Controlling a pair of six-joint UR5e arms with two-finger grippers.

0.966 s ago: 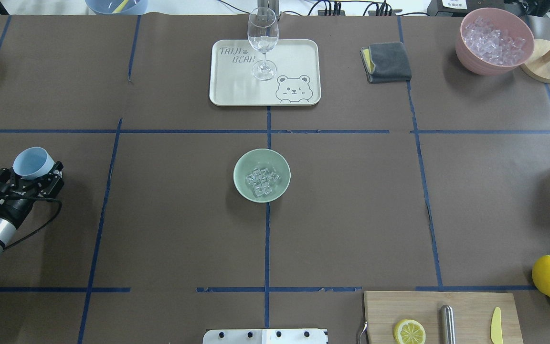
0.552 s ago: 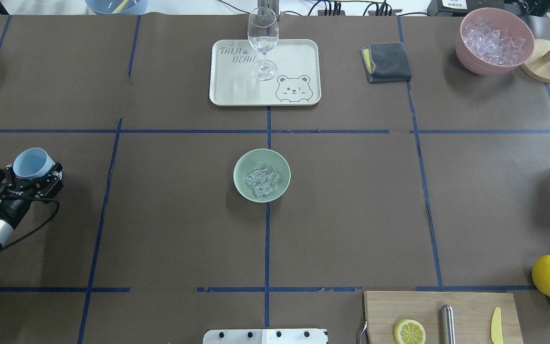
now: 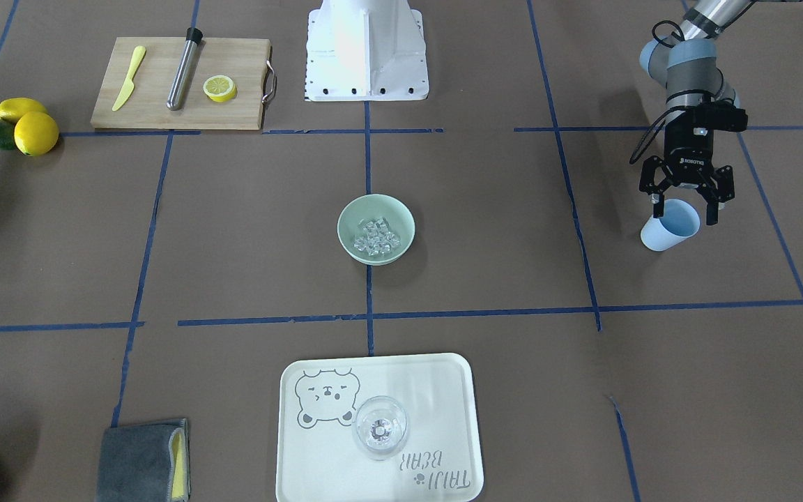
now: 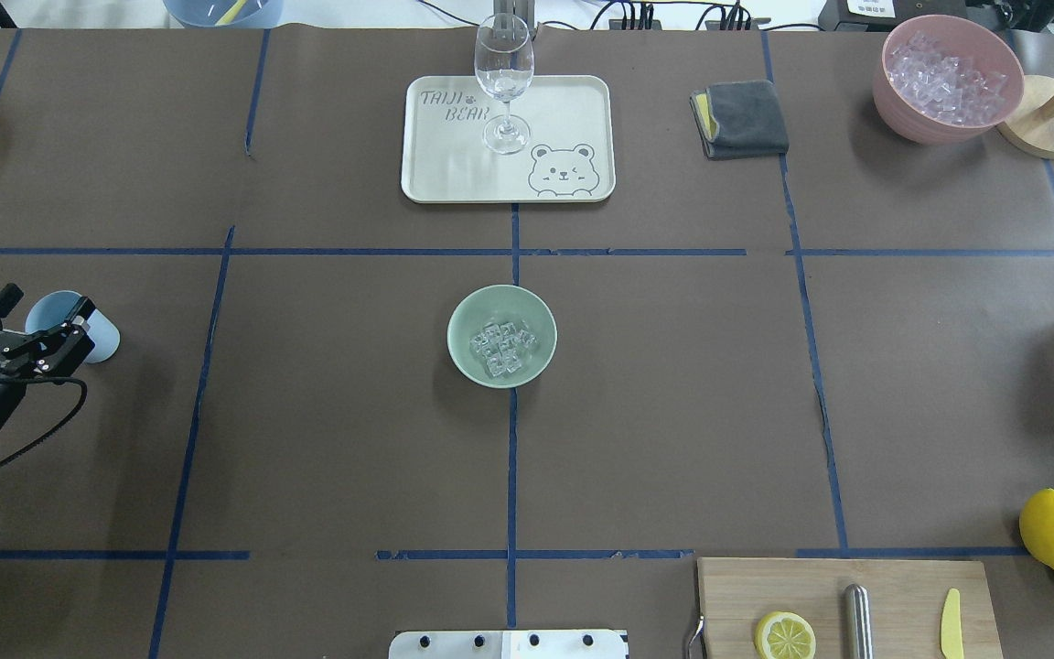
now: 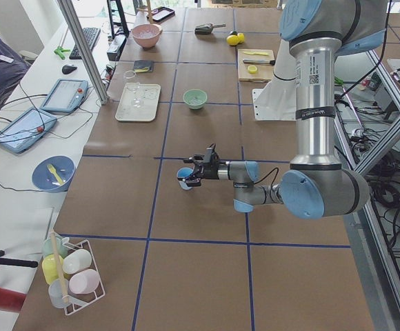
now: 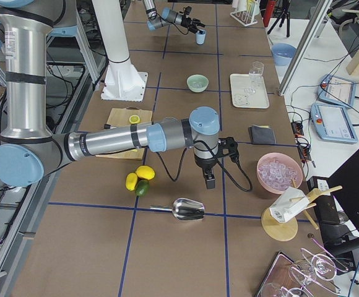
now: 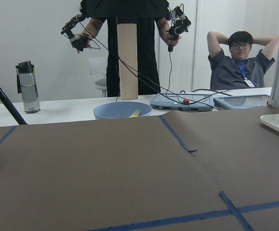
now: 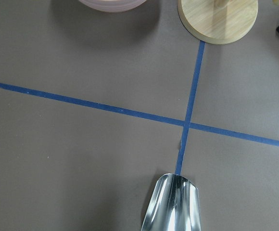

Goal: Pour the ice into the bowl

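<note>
view of the bench (image 4: pixel 673 412) at the close of pouring. the bowl (image 4: pixel 527 307) stood at the middle of the bench, on one of the blue tape lines, upright and touched by neither arm. the ice (image 4: pixel 503 349) lay heaped in its bottom, below the rim; no cube showed on the paper around it. judged from this layout, the pour itself was done and only the clearing of the arm was left.

the left pincer (image 3: pixel 683 215) hung at the robot's left end of the bench, well apart from the bowl, its fingers spread wider than the light blue cup (image 3: pixel 668 229) that sat between and just below them. the cup rested on the bench and no cubes showed in it. the spread most likely served to free the cup, so that the arm could draw off without dragging or tipping it. the cup's place near the edge kept it out of the central working square.

the right pincer (image 6: pixel 210 181) pointed down at the opposite end, near the metal scoop (image 8: pixel 171 204) and the pink container (image 4: pixel 902 119) of spare ice. its fingers were wide apart. its station there kept the right arm clear of the bowl.

the wine glass (image 4: pixel 503 82) on the bear tray (image 4: pixel 435 174) stood beyond the bowl, untouched.
</note>
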